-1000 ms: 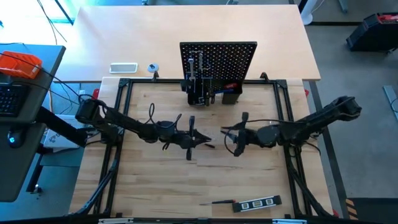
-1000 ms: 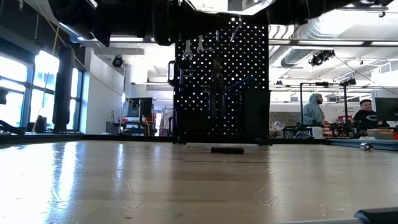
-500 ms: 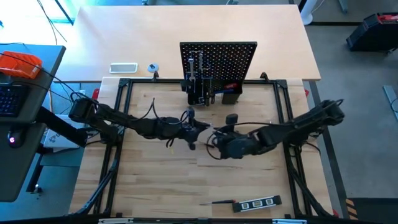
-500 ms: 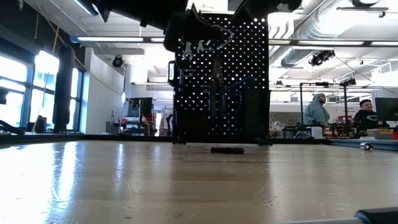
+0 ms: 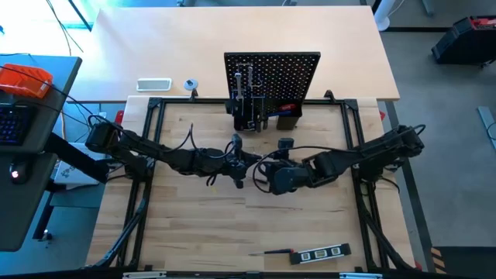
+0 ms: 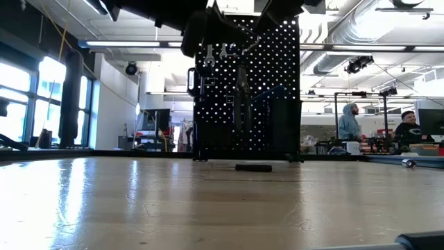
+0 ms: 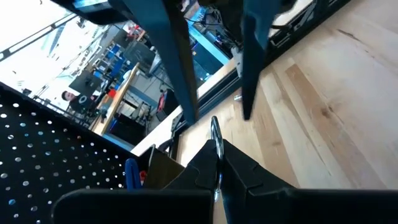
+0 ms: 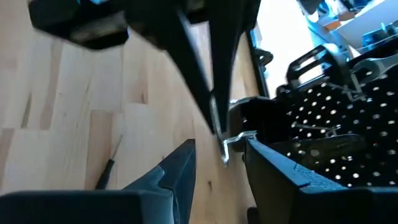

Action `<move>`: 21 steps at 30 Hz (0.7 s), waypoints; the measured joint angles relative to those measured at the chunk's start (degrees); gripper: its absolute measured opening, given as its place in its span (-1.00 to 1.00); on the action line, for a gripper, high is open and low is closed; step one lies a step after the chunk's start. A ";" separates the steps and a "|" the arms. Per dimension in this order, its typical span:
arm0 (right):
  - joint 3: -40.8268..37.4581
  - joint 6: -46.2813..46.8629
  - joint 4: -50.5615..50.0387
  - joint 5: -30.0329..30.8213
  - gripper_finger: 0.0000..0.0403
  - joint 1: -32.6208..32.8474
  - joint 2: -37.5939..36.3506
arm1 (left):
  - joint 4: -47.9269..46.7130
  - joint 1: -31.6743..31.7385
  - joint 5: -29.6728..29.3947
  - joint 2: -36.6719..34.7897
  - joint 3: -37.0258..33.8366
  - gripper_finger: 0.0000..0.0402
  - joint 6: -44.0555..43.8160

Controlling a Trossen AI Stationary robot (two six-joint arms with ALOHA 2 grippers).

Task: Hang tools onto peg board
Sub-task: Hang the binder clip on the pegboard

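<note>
While the two arms meet in mid-air over the table, a small silver hook (image 7: 216, 144) is held clamped in the left gripper (image 5: 242, 161), its shaft sticking out past the closed fingertips. Directly opposite, the right gripper (image 8: 219, 160) is seen with its fingers apart, the hook's silver tip sitting in the gap between them. A handover is judged to be under way. Just beyond both grippers stands the peg board (image 5: 272, 75), with tools already hung on it. A level (image 5: 319, 253) is left lying on the table, well in front of the grippers. Should the left grip be released before the right fingers close squarely, the thin hook could be dropped or twisted askew.
</note>
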 joint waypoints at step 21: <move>-0.03 -1.45 0.52 -2.03 -0.94 -1.10 2.97 | -2.04 -0.37 0.02 0.02 0.00 -1.00 -0.57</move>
